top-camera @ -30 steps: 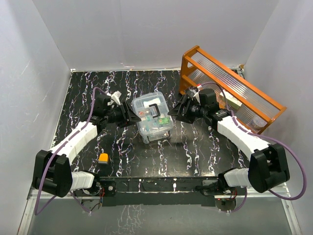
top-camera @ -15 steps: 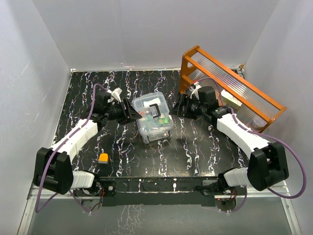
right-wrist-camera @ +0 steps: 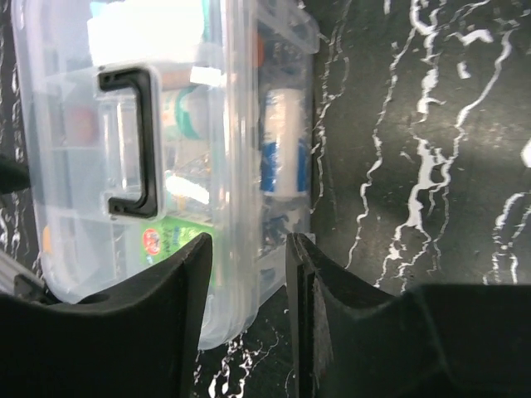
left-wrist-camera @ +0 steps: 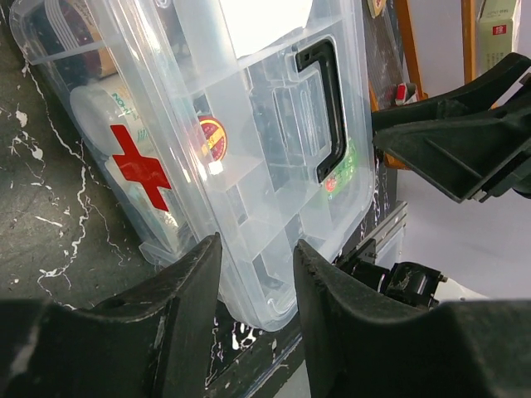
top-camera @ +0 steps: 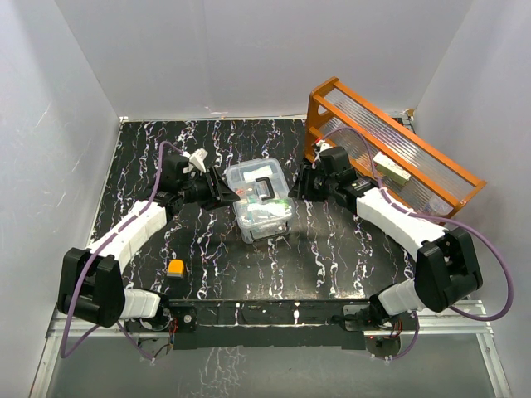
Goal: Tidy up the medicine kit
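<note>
Squarely between both arms on the black, white-veined marble tabletop [top-camera: 348, 257] sits the clear rectangular plastic medicine kit [top-camera: 259, 201], its black-handled lid [left-wrist-camera: 265, 199] on. The left claw [left-wrist-camera: 255, 246] and right claw [right-wrist-camera: 249, 242] straddle opposite lid edges, part-spread; whether they pinch, I cannot tell.

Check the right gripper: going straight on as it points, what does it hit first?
The medicine kit: its rim sits between the right gripper's fingers in the wrist view, with nothing ahead of it. Whether they touch it is unclear.
</note>
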Robot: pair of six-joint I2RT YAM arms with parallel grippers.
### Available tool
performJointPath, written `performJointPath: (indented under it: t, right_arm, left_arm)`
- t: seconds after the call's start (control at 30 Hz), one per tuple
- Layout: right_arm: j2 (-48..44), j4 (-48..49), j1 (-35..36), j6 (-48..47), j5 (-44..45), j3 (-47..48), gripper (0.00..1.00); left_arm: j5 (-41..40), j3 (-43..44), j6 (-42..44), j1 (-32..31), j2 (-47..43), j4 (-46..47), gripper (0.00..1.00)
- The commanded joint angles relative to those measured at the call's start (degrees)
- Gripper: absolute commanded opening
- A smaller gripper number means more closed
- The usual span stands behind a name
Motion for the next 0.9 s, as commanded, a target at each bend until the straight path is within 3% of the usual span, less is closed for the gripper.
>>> performJointPath:
  t: [0.0,0.27,0.53,0.87]
  right_arm:
    - [-1.9,1.4,0.0,1.4,6.3,-0.3,0.37]
    - [-1.0,3.4,0.0,3.1,-0.6,-1.3,0.37]
    - [-0.4,5.2,0.2,3.5,-3.1,0.5,0.51]
    - [3.5,3.4,0.8,2.7,0.9,2.7,0.49]
  left_arm:
    - [1.8,2.6,0.1,0.0,-1.7,1.1,0.38]
    - [-2.8,4.2,2.0,0.0,-1.2,-1.3,0.35]
    - [-12.3,6.0,1.6,0.0,1.3,-2.0,0.46]
    - [-15.9,7.8,-0.4,0.0,8.7,-1.8,0.38]
